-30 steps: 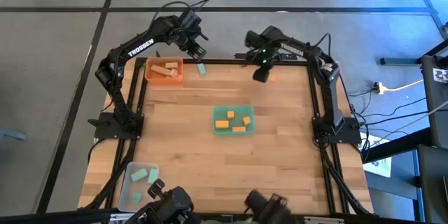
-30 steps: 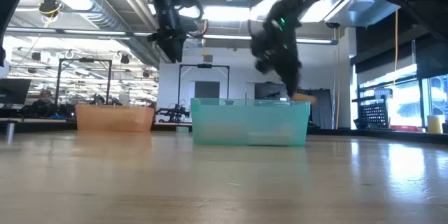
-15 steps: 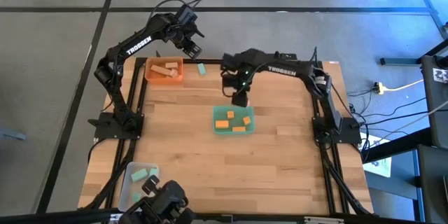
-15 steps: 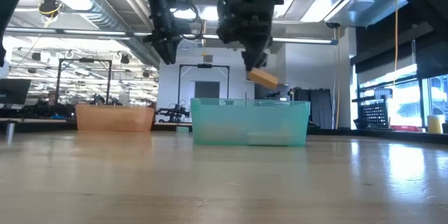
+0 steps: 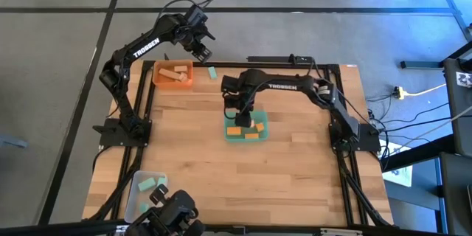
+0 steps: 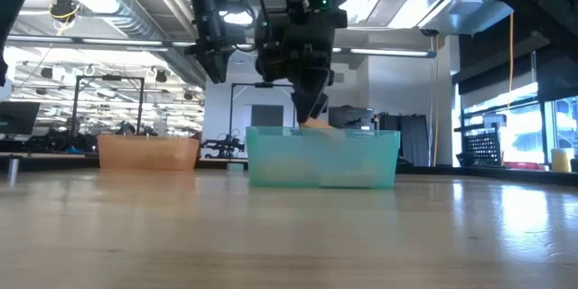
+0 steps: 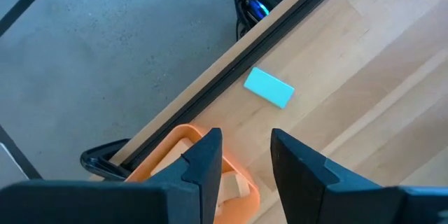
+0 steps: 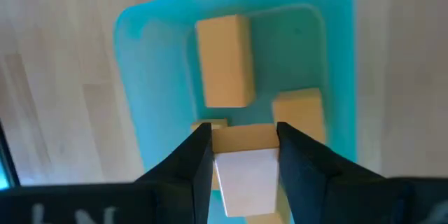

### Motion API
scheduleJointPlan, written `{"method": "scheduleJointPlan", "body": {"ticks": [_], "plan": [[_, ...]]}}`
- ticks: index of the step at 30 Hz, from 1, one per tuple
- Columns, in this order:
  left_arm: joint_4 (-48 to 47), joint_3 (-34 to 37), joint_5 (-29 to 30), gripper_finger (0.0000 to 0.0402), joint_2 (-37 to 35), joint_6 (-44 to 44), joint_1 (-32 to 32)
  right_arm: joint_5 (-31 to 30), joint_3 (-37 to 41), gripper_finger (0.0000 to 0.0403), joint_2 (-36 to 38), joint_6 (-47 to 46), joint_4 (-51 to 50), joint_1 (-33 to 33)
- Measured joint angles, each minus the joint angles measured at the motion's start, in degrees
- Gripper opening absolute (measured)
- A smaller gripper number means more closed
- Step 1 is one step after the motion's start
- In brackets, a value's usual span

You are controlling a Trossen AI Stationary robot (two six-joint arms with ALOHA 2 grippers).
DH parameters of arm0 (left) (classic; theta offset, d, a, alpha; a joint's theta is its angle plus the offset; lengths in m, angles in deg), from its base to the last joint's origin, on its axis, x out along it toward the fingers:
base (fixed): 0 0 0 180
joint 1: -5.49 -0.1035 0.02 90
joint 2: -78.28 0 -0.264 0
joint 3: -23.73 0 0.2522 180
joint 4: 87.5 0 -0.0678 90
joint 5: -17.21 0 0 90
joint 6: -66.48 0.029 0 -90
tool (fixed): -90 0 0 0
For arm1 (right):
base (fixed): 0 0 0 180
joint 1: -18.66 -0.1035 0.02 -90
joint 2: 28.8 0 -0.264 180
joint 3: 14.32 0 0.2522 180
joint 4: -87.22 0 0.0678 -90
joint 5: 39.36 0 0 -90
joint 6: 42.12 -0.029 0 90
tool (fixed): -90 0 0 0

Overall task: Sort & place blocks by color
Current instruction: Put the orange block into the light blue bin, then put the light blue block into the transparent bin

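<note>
The right tool point(image 8: 244, 143) hangs over the green tray point(image 5: 229, 134) near the middle of the worktop point(image 5: 295, 169), its two fingers point(image 8: 192, 157) clamped on an orange block point(image 8: 244, 138); in the low view that block sits just at the tray's rim, under the fingertips; inside the tray, the right wrist view shows more orange blocks, one long piece point(image 8: 224, 60) lying flat toward the tray's far wall and another point(image 8: 299, 110) just beside the held one; from above, orange pieces show in the tray on either side of the arm.

The left tool point(image 7: 242, 155) is raised at the far left corner of the worktop, near the orange tray point(image 5: 158, 82); its fingers point(image 7: 206, 161) stand a little apart with nothing between them; past them lies a mint-green block point(image 7: 269, 87) flat on the wood, close to the dark frame rail point(image 7: 294, 14) at the worktop's edge and just beside the orange tray; that tray holds pale wood blocks point(image 5: 174, 73).

At the near left corner a clear tray point(image 5: 133, 195) holds several mint-green blocks point(image 5: 146, 185); it is well apart from the other two trays.

In the low view the green tray stands in front, the orange tray farther back to one side, and both arms come down from above.
</note>
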Motion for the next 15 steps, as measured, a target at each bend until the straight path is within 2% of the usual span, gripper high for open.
{"method": "scheduleJointPlan", "body": {"ticks": [6, 12, 15], "plan": [[0.02, 0.0, -0.01, 0.0113, 0.0, 0.31, 0.0, -0.59, 0.0, 0.0131, -1.01, -1.23, -0.08, 0.11], [0.0, 0.0, -0.01, 0.0113, 0.0, 0.44, 0.0, -0.46, 0.0, 0.0219, -0.91, -1.27, -0.18, 0.23], [0.01, 0.0, -0.01, 0.0113, 0.0, 0.42, 0.0, -0.47, 0.0, 0.0241, -0.91, -1.06, -0.29, 0.56]]}}
